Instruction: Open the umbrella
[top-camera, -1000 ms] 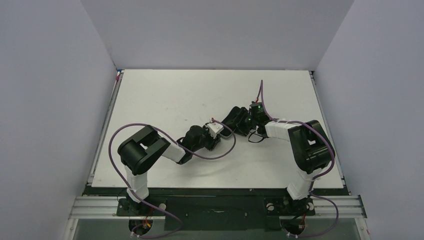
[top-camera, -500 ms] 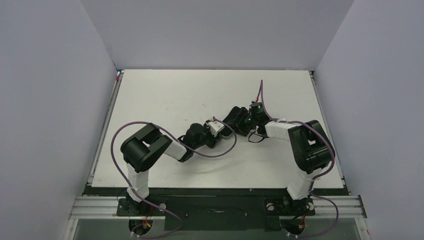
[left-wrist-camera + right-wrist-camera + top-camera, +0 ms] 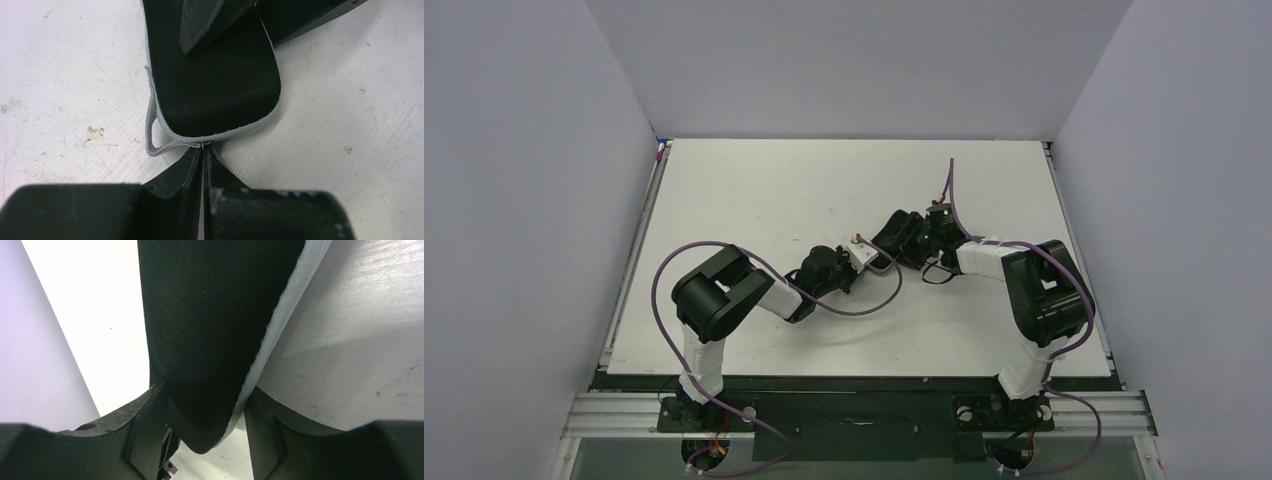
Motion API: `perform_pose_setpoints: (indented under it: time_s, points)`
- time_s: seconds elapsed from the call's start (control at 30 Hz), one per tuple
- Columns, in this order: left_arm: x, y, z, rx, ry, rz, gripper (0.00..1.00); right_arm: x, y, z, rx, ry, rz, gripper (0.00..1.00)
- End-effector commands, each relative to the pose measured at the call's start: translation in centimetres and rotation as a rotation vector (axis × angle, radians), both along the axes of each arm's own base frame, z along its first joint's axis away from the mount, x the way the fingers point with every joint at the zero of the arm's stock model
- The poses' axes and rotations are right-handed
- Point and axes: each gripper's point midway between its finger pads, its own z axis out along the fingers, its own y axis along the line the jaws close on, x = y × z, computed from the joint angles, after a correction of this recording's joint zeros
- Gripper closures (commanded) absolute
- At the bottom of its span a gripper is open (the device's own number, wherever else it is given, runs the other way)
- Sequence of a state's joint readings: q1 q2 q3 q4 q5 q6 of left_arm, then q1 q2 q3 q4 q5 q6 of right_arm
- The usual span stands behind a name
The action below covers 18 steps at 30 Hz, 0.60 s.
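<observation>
The umbrella [image 3: 890,230] lies folded near the table's middle, black with a pale lavender rim. In the left wrist view its rounded end [image 3: 215,85] fills the top, and a pale loop strap [image 3: 149,125] hangs off its left side. My left gripper [image 3: 204,150] is shut, its tips touching the rim where the strap joins; nothing shows between them. From above, the left gripper [image 3: 874,260] meets the umbrella's near-left end. My right gripper [image 3: 205,405] is shut on the umbrella [image 3: 210,315], one finger [image 3: 145,430] on the black fabric and the other on the pale edge. From above, the right gripper [image 3: 916,246] sits at its right end.
The white table [image 3: 774,190] carries scuffs and small stains [image 3: 95,131]. Purple cables [image 3: 874,300] loop from both arms over the near part of the table. Grey walls close in the left, right and far sides.
My left gripper has gone from open to shut against the umbrella's rim, and the left arm has edged rightward. The right gripper has shifted slightly, keeping its hold.
</observation>
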<state>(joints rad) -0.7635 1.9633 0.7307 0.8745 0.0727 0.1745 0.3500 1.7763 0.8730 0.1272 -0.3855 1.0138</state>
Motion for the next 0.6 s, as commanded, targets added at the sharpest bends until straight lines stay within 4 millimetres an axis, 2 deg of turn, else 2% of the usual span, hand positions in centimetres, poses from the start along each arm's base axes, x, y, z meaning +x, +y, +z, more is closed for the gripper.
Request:
perform_pose_setpoints:
  time_s: [0.0,0.3,0.4,0.47,0.57]
  points:
    - [-2.1,-1.1,-1.0,0.018,0.028,-0.081,1.00,-2.2,-0.4,-2.7,-0.067,0.078,0.011,1.00]
    - [-6.8,-2.9,-1.2,-0.006,0.072,-0.180,1.00,-2.0,-0.5,-2.8,-0.057,0.078,-0.030,1.00]
    - [-8.4,-4.1,-1.1,-0.021,0.092,-0.213,1.00,-1.9,-0.2,-2.8,-0.035,0.080,-0.049,1.00]
    - [-8.8,-4.6,-1.2,-0.031,0.114,-0.204,1.00,-1.7,0.1,-2.7,-0.013,0.082,-0.062,1.00]
    - [-8.1,-4.9,-1.3,-0.050,0.149,-0.147,1.00,-1.4,0.8,-2.1,0.026,0.065,-0.056,1.00]
